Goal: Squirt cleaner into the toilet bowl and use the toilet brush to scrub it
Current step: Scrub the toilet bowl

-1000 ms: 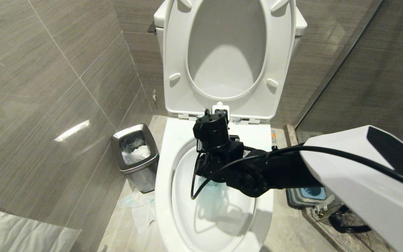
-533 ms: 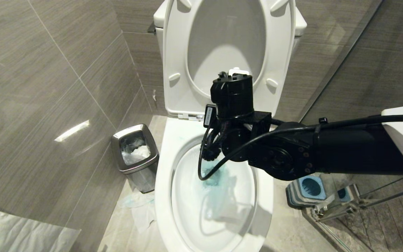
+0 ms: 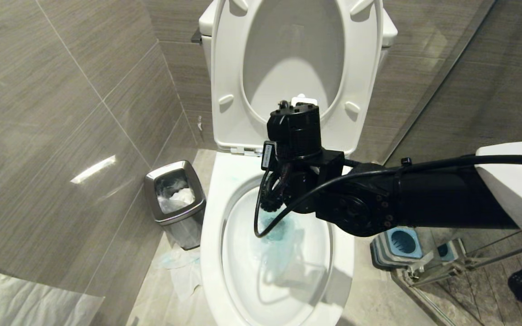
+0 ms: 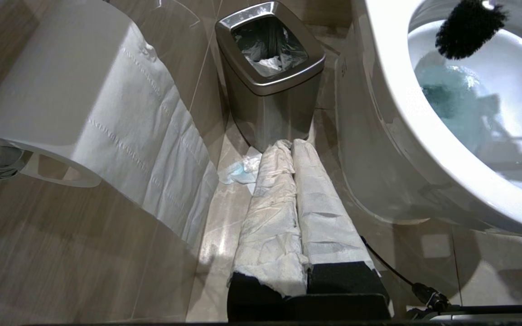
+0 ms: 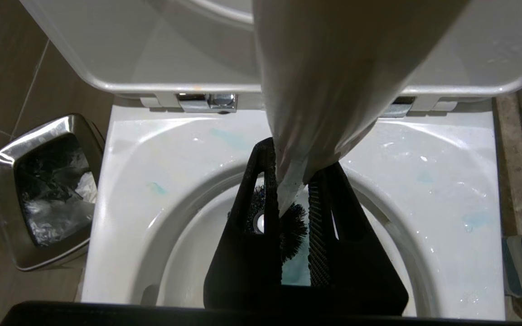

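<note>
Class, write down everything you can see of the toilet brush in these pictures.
The toilet brush has a slim white handle that looks like plastic and a round black bristle head. The right gripper is shut on the handle. The head hangs inside the white ceramic toilet bowl, above the blue-tinted water; whether it touches the bowl cannot be told.

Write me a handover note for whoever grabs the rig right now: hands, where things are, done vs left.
Right hand: shut on the toilet brush, held handle-up over the toilet bowl; its black bristle head hangs inside the basin, above the water.
Left hand: shut, empty, parked low by the steel waste bin and the paper roll.
Brush holder: on the floor, on the bowl's right in the head view.
Done: blue cleaner is in the bowl, with smears on the rim.
Left: finish scrubbing; likely return the brush to its holder.
</note>
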Robot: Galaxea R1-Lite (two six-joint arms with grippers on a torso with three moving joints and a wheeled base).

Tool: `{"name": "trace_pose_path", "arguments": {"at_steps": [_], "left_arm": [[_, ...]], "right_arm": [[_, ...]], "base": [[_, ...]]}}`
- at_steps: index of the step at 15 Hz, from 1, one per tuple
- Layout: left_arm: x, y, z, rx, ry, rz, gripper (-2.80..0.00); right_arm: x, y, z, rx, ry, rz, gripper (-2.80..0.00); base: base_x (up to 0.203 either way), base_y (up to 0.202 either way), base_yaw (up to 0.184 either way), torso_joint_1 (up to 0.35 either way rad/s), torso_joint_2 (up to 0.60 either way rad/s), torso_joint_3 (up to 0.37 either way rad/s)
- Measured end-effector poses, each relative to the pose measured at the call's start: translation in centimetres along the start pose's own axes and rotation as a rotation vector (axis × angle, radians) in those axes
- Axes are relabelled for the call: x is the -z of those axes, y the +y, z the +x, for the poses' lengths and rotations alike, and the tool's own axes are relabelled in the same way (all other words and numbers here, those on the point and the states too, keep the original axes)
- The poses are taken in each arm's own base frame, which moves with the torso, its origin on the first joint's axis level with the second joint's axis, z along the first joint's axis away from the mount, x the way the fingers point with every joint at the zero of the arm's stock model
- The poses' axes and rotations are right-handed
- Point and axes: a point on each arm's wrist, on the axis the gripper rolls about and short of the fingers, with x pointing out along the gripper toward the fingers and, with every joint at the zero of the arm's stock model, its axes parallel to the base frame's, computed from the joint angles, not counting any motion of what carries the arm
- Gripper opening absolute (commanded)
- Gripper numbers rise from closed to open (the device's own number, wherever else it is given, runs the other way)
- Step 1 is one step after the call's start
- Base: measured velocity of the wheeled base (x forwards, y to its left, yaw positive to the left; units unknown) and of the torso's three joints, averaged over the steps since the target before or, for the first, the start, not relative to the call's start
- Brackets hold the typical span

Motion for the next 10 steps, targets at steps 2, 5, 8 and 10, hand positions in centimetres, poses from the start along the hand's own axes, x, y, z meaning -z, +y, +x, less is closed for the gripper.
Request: {"name": "trace_pose_path", "arguments": {"at_steps": [2, 5, 8, 10], "left_arm": [[0.0, 0.0, 0.0, 0.0, 0.0, 0.0, -2.8], [0.0, 0.0, 0.0, 0.0, 0.0, 0.0, -2.8], [0.0, 0.0, 0.0, 0.0, 0.0, 0.0, -2.8], [0.0, 0.0, 0.0, 0.0, 0.0, 0.0, -2.8]], "right_arm": [[1.0, 0.2, 0.4, 0.004, 0.015, -0.015, -2.8], [2.8, 0.5, 1.1, 0.011, 0.04, -0.04, -2.8], [5.0, 0.8, 2.0, 0.019, 0.069, -0.071, -2.8], [6.4, 1.0, 2.5, 0.024, 0.087, -0.092, -2.8]], "base": [[0.0, 0.0, 0.0, 0.0, 0.0, 0.0], [0.0, 0.0, 0.0, 0.0, 0.0, 0.0], [0.0, 0.0, 0.0, 0.0, 0.0, 0.0], [0.0, 0.0, 0.0, 0.0, 0.0, 0.0]]}}
